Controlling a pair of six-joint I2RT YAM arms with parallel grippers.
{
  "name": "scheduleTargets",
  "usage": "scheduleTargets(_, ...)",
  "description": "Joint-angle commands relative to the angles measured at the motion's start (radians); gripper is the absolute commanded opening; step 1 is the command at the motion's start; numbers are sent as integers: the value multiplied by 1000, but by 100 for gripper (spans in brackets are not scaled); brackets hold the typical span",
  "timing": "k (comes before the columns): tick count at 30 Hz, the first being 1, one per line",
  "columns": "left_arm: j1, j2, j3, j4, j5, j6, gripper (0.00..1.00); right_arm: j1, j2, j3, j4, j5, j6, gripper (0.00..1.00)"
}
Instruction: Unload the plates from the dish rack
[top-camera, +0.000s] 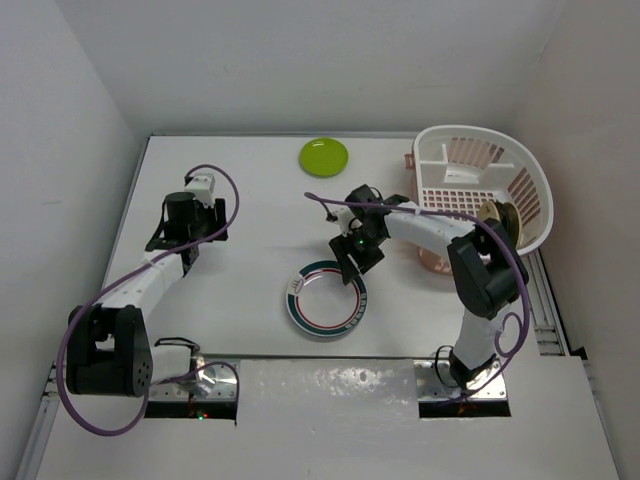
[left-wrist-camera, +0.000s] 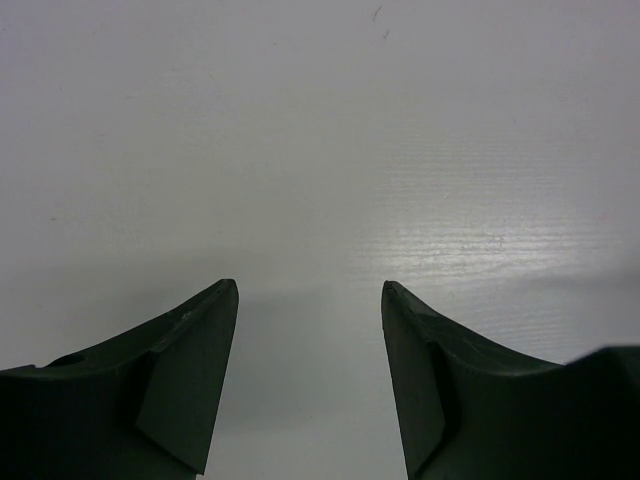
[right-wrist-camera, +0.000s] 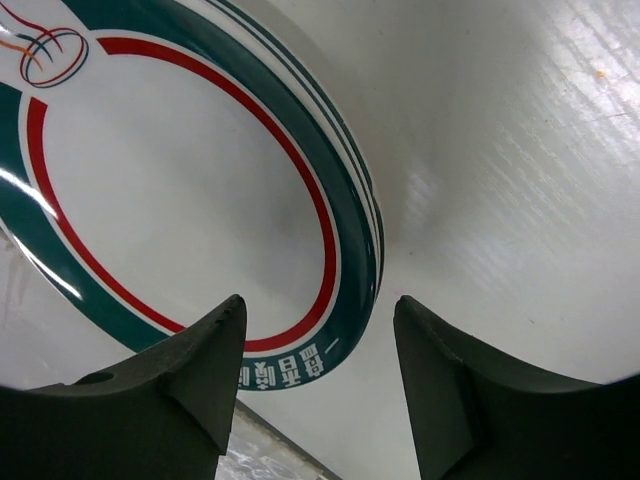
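Observation:
The white plate with a green-red rim (top-camera: 327, 298) lies flat on the table in the front middle. It fills the upper left of the right wrist view (right-wrist-camera: 180, 180). My right gripper (top-camera: 352, 262) hovers over the plate's far edge, open and empty (right-wrist-camera: 320, 320), with the rim between its fingers. The lime-green plate (top-camera: 324, 157) lies on the table at the back. The dish rack (top-camera: 480, 150) stands at the back right, with the tan-brown plate (top-camera: 491, 214) on edge inside it. My left gripper (top-camera: 188, 242) is open over bare table (left-wrist-camera: 310, 300).
The white side walls close in the table on the left, back and right. The right arm's purple cable (top-camera: 420, 212) hangs across the rack's near side. A metal strip (top-camera: 330, 385) runs along the front edge between the arm bases.

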Motion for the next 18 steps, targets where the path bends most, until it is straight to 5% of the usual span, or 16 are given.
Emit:
scheduleTargets(1, -8, -18, -10, 49, -8, 10, 57, 3, -16, 76, -32, 57, -21, 59)
scheduleTargets(10, -8, -21, -14, 47, -10, 8, 57, -47, -72, 459, -261, 338, -18, 66)
scheduleTargets(15, -6, -24, -12, 50, -10, 10, 57, -216, -125, 645, -362, 508, 52, 75)
scheduleTargets(18, -8, -30, -15, 55, -11, 10, 57, -377, -155, 653, -417, 688, 114, 19)
